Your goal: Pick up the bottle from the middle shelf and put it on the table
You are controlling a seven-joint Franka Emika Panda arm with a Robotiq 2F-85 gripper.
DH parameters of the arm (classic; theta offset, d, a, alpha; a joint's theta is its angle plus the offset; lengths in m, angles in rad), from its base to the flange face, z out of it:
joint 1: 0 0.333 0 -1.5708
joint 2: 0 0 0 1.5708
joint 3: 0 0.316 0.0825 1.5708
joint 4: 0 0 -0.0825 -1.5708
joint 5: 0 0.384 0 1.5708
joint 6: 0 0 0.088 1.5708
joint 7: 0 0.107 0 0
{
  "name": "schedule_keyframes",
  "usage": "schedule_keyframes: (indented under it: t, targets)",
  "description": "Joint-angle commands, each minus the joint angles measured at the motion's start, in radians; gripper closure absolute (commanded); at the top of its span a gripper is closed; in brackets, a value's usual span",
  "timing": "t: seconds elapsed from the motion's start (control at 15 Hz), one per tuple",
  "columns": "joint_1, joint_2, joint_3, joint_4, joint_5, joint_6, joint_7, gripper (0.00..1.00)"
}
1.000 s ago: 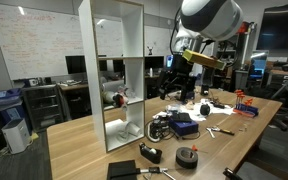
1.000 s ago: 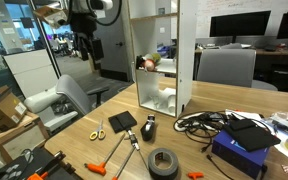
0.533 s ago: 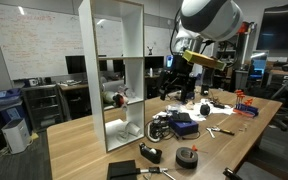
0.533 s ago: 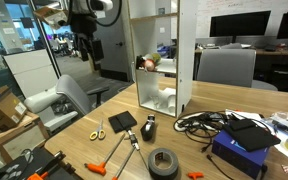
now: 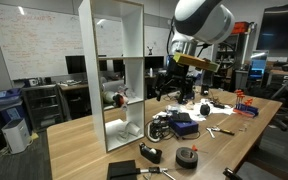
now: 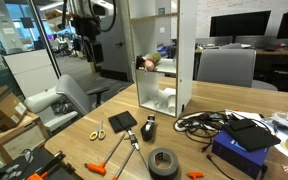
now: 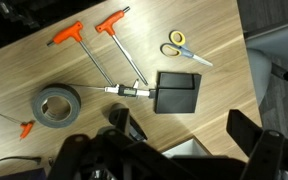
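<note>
The bottle (image 6: 150, 61) is a small pale shape with a dark top, standing among small items on the middle shelf (image 6: 167, 70) of the white shelving unit. It also shows in an exterior view (image 5: 121, 97), too small for detail. My gripper (image 5: 187, 66) hangs in the air above the table (image 5: 84, 140), well apart from the shelf opening, and also shows in an exterior view (image 6: 89, 48). In the wrist view the jaws (image 7: 184, 135) are open and empty, looking down on the table (image 7: 219, 30).
On the table lie a grey tape roll (image 7: 56, 103), a black box (image 7: 177, 93), two orange T-handle keys (image 7: 72, 36) and scissors (image 7: 184, 47). Cables and a blue box (image 6: 239, 148) lie beside the shelving unit. Office chairs (image 6: 59, 100) stand off the table's end.
The arm has shifted slightly sideways toward the shelving unit. The gripper stays open and the bottle has not moved.
</note>
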Motion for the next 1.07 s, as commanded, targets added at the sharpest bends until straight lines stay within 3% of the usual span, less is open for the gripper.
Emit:
schedule_keyframes:
  t: [0.0, 0.4, 0.67, 1.0]
  targets:
    - [-0.018, 0.138, 0.039, 0.136, 0.07, 0.056, 0.145, 0.0]
    - [-0.019, 0.352, 0.09, 0.333, 0.037, 0.258, 0.419, 0.0]
    - [-0.011, 0.508, 0.094, 0.459, -0.142, 0.391, 0.616, 0.0]
    - [0.018, 0.668, 0.01, 0.614, -0.356, 0.424, 0.822, 0.0]
